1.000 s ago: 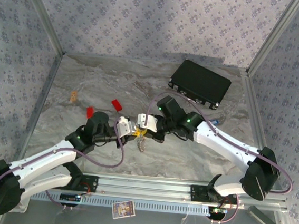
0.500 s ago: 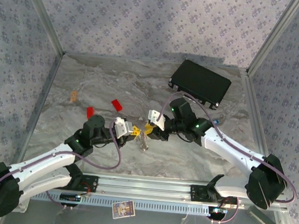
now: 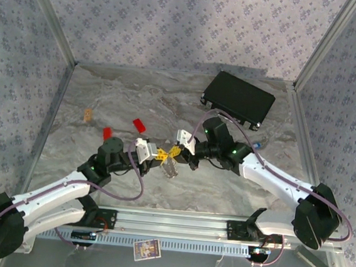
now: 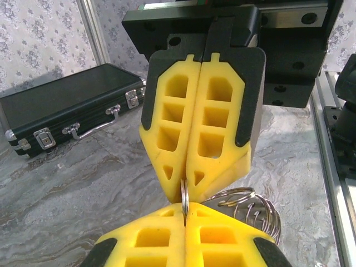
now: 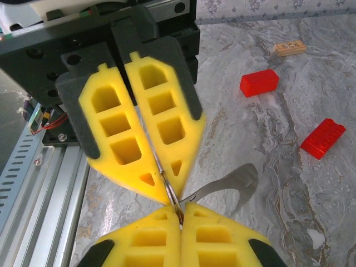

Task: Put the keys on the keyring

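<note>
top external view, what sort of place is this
Probably a small robot test cell, not a home: a marble-look table boxed in by patterned wall panels on an aluminium frame, with the left arm and right arm bolted to a rail at its near edge.

Left arm (image 3: 52,192): reaches from near-left base, forearm low, wrist pointing right.
Right arm (image 3: 274,177): reaches from near-right base, elbow bent, wrist pointing left.
Left tool (image 3: 159,156), right tool (image 3: 176,151): facing each other tip to tip, tips almost touching.
Left tool pads (image 4: 150,242): pressed together, thin wire of keyring (image 4: 245,203) pinched between.
Right tool pads (image 5: 139,245): pressed together, same wire pinched at tips.
</note>
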{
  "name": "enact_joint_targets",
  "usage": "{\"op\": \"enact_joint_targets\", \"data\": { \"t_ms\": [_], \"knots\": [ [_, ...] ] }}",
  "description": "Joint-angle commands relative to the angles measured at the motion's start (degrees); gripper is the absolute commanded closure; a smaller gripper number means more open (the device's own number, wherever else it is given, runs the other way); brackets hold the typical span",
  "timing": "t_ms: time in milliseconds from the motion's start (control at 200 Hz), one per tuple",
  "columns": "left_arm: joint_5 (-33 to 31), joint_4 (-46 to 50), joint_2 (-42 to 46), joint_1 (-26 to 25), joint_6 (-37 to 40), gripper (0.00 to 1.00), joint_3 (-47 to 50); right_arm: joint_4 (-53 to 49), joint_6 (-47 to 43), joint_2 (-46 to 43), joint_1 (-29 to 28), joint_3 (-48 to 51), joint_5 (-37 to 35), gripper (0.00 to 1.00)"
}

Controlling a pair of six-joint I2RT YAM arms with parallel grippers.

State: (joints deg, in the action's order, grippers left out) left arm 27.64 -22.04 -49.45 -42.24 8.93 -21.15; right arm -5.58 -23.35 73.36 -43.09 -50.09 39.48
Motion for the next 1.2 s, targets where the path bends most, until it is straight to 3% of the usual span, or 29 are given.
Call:
{"op": "enact_joint_targets", "data": {
  "t_ms": [0, 220, 665, 854, 984, 1199],
  "knots": [
    [0.2, 2.3, 0.5, -0.2, 1.9, 0.75, -1.9, -1.0, -0.6, -0.8, 0.0, -1.0, 0.6, 1.00],
    [-1.3, 13.6, -0.7, -0.2, 6.6, 0.78, -6.1, -12.8, -8.3, 0.5, -2.0, -6.4, -4.8, 1.00],
    [1.5, 14.1, -1.3, -0.2, 8.4, 0.87, -7.3, -22.1, -14.7, 4.7, -5.4, -13.8, -9.4, 1.00],
    [2.2, 13.7, -1.4, -0.2, 8.5, 1.00, -7.4, -19.7, -13.1, 3.7, -4.7, -12.6, -7.3, 1.00],
    [2.0, 12.2, -0.4, -0.3, 8.1, 1.00, -6.3, -14.4, -9.4, 1.0, -2.4, -8.4, -5.2, 0.76],
    [1.8, 4.8, 1.1, -0.2, 4.7, 1.00, -3.0, -7.4, -4.1, -1.4, -0.2, -3.0, -1.7, 0.73]
  ]
}}
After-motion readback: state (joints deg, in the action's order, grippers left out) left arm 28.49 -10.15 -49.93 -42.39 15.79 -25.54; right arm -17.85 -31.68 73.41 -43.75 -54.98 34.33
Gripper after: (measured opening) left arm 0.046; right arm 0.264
